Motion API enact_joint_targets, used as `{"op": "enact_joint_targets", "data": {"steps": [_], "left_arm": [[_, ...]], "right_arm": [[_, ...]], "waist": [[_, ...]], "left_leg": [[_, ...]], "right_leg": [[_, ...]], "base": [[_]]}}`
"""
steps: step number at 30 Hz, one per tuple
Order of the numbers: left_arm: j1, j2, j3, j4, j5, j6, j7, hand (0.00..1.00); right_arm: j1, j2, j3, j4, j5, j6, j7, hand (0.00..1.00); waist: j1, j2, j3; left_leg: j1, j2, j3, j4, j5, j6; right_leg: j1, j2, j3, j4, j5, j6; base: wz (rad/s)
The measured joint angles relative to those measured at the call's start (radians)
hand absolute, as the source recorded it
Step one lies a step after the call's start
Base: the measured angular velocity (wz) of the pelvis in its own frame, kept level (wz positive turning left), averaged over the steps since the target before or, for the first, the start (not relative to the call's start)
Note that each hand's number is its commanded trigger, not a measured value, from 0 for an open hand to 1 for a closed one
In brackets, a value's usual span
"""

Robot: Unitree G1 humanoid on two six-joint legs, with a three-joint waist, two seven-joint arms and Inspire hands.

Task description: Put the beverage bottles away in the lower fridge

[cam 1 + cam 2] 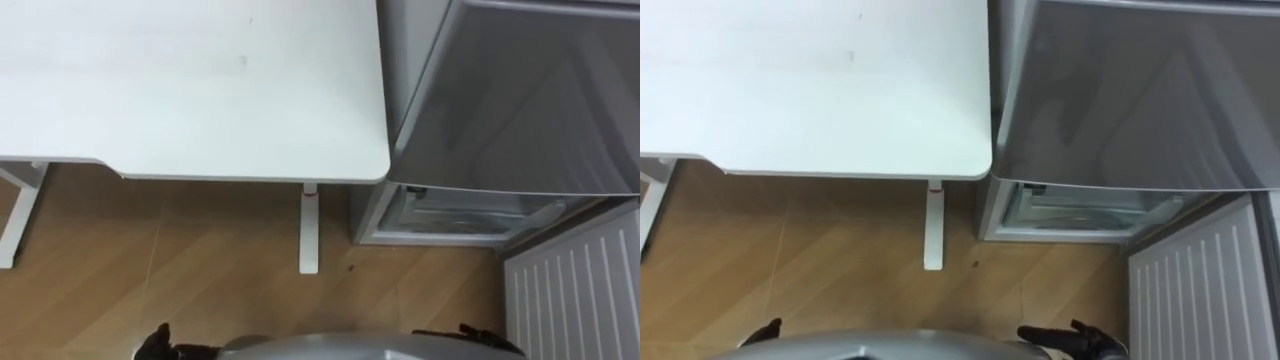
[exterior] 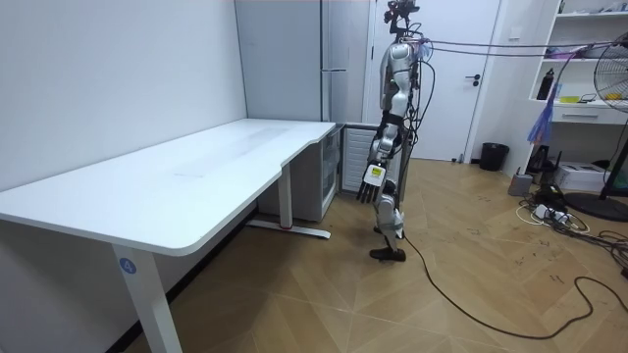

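The grey fridge (image 1: 530, 100) stands ahead on my right, beside the white table (image 1: 200, 90). Its lower compartment (image 1: 450, 215) is open, with pale shelves showing inside. The lower door (image 1: 575, 290) is swung out toward me at the right, its ribbed white inner side facing left. My left hand (image 1: 152, 343) hangs low at the bottom left, and my right hand (image 1: 1070, 340) hangs at the bottom right. Both have relaxed fingers and hold nothing. In the room view I stand upright facing the fridge (image 2: 329, 59), left hand (image 2: 373, 181) down at my side.
A white table leg (image 1: 309, 230) stands just left of the fridge base. Wooden floor (image 1: 200, 280) lies between me and the table. In the room view a white door (image 2: 446, 78), a shelf unit (image 2: 584, 59) and a small black bin (image 2: 494, 155) are behind me.
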Motion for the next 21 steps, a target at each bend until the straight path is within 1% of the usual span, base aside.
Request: {"op": "enact_joint_targets", "data": {"steps": [1,2,4,5,6,7,8,9,10,11,12,13,14,15,16,17,18,19,21], "left_arm": [[0.000,0.001,0.001,0.000,0.026,0.000,-0.001,0.00],[-0.001,0.002,0.001,0.000,0.036,0.000,-0.001,0.00],[-0.004,0.003,0.000,0.000,0.052,0.000,-0.003,0.00],[-0.006,0.004,-0.001,0.000,0.051,0.000,-0.004,0.00],[-0.008,0.006,-0.001,0.000,0.052,-0.003,-0.005,0.00],[-0.006,0.006,0.001,0.000,0.053,-0.003,-0.004,0.00],[-0.004,0.007,0.001,0.000,0.053,-0.003,-0.004,0.00],[-0.001,0.007,0.005,0.000,0.065,-0.005,-0.003,0.00],[-0.001,0.007,0.022,-0.001,0.082,-0.010,-0.004,0.00],[-0.001,0.009,0.032,-0.001,0.088,-0.012,-0.003,0.00],[0.000,0.015,0.041,-0.003,0.092,-0.015,-0.003,0.00],[0.002,0.024,0.040,-0.004,0.096,-0.017,-0.003,0.00],[0.003,0.028,0.041,-0.004,0.105,-0.017,-0.003,0.00],[0.004,0.037,0.041,-0.004,0.124,-0.018,-0.003,0.00],[0.009,0.042,0.045,-0.005,0.137,-0.018,-0.002,0.00],[0.012,0.042,0.050,-0.008,0.141,-0.019,-0.001,0.00],[0.020,0.042,0.060,-0.017,0.151,-0.019,-0.001,0.00],[0.031,0.043,0.065,-0.025,0.159,-0.019,0.000,0.00],[0.044,0.043,0.066,-0.045,0.160,-0.016,0.001,0.00]], "right_arm": [[-0.001,0.000,-0.012,-0.017,-0.025,0.000,-0.011,0.00],[0.000,0.000,-0.020,-0.023,-0.042,0.000,-0.018,0.00],[-0.001,0.000,-0.039,-0.039,-0.085,-0.005,-0.065,0.00],[-0.001,0.000,-0.039,-0.042,-0.089,-0.006,-0.078,0.00],[0.000,-0.002,-0.039,-0.058,-0.101,-0.005,-0.104,0.00],[0.000,-0.005,-0.055,-0.087,-0.127,-0.005,-0.125,0.00],[-0.002,-0.006,-0.075,-0.099,-0.139,-0.006,-0.133,0.00],[-0.005,-0.010,-0.112,-0.130,-0.173,-0.011,-0.158,0.00],[-0.002,-0.014,-0.156,-0.181,-0.204,-0.013,-0.183,0.00],[0.002,-0.015,-0.177,-0.218,-0.214,-0.014,-0.198,0.00],[0.007,-0.020,-0.208,-0.300,-0.231,-0.015,-0.228,0.00],[0.006,-0.033,-0.225,-0.379,-0.252,-0.021,-0.258,0.00],[0.006,-0.037,-0.235,-0.420,-0.270,-0.023,-0.274,0.00],[0.006,-0.046,-0.252,-0.490,-0.304,-0.038,-0.308,0.00],[0.005,-0.052,-0.281,-0.553,-0.330,-0.050,-0.341,0.00],[0.005,-0.053,-0.296,-0.586,-0.342,-0.055,-0.358,0.00],[0.007,-0.057,-0.320,-0.636,-0.358,-0.074,-0.391,0.00],[0.009,-0.060,-0.338,-0.670,-0.369,-0.085,-0.423,0.00],[0.028,-0.061,-0.362,-0.735,-0.387,-0.087,-0.468,0.00]], "waist": [[0.000,-0.004,-0.0003],[-0.001,-0.002,-0.0023],[-0.003,-0.003,-0.0028],[-0.003,-0.005,-0.0042],[-0.003,-0.009,-0.0074],[-0.006,-0.012,-0.0083],[-0.007,-0.012,-0.0084],[-0.011,-0.015,-0.0063],[-0.024,-0.018,-0.0079],[-0.030,-0.018,-0.0084],[-0.037,-0.018,-0.0091],[-0.046,-0.024,-0.0066],[-0.055,-0.023,-0.0083],[-0.063,-0.022,-0.0104],[-0.065,-0.027,-0.0122],[-0.065,-0.026,-0.0129],[-0.068,-0.029,-0.0127],[-0.074,-0.030,-0.0118],[-0.086,-0.037,-0.0148]], "left_leg": [[0.000,0.000,0.000,0.000,0.000,0.000],[0.000,0.000,0.001,0.000,0.000,0.000],[0.002,0.001,0.008,0.000,0.000,0.000],[0.003,0.001,0.010,0.000,0.000,0.000],[0.003,0.002,0.015,-0.002,0.000,0.000],[0.006,0.003,0.023,-0.004,0.000,0.000],[0.009,0.003,0.026,-0.004,0.001,0.001],[0.015,0.003,0.033,-0.004,0.001,0.002],[0.016,0.002,0.036,-0.004,0.002,0.002],[0.016,0.002,0.036,-0.005,0.002,0.002],[0.016,0.002,0.042,-0.007,0.002,0.003],[0.016,0.003,0.047,-0.008,0.004,0.005],[0.015,0.003,0.049,-0.012,0.006,0.005],[0.016,0.002,0.054,-0.018,0.011,0.005],[0.018,0.004,0.064,-0.020,0.012,0.005],[0.019,0.004,0.067,-0.020,0.012,0.005],[0.022,0.006,0.072,-0.020,0.012,0.005],[0.024,0.007,0.074,-0.022,0.012,0.005],[0.025,0.007,0.074,-0.026,0.012,0.005]], "right_leg": [[0.000,0.001,0.007,0.000,0.001,0.000],[0.000,0.002,0.016,0.000,0.001,0.000],[-0.002,0.005,0.029,-0.001,0.004,-0.001],[-0.002,0.005,0.031,0.000,0.004,-0.001],[-0.006,0.006,0.037,0.001,0.004,-0.001],[-0.006,0.007,0.045,0.002,0.005,-0.002],[-0.004,0.007,0.050,0.002,0.006,-0.002],[-0.004,0.007,0.057,0.002,0.008,-0.001],[-0.006,0.006,0.062,0.002,0.008,0.000],[-0.006,0.006,0.065,0.002,0.009,0.000],[-0.013,0.007,0.077,0.003,0.010,0.000],[-0.020,0.008,0.082,0.004,0.013,0.000],[-0.021,0.008,0.084,0.004,0.014,0.000],[-0.024,0.008,0.089,0.004,0.016,0.000],[-0.030,0.009,0.096,0.005,0.018,-0.001],[-0.032,0.010,0.103,0.006,0.019,-0.001],[-0.033,0.012,0.110,0.006,0.020,-0.001],[-0.031,0.014,0.112,0.006,0.021,-0.002],[-0.032,0.014,0.112,0.006,0.021,-0.002]], "base": [[0.00],[-0.06],[-0.09],[-0.10],[-0.15],[-0.18],[-0.21],[-0.16],[-0.12],[-0.11],[-0.14],[-0.16],[-0.12],[-0.13],[-0.17],[-0.21],[-0.15],[-0.09],[0.00]]}}
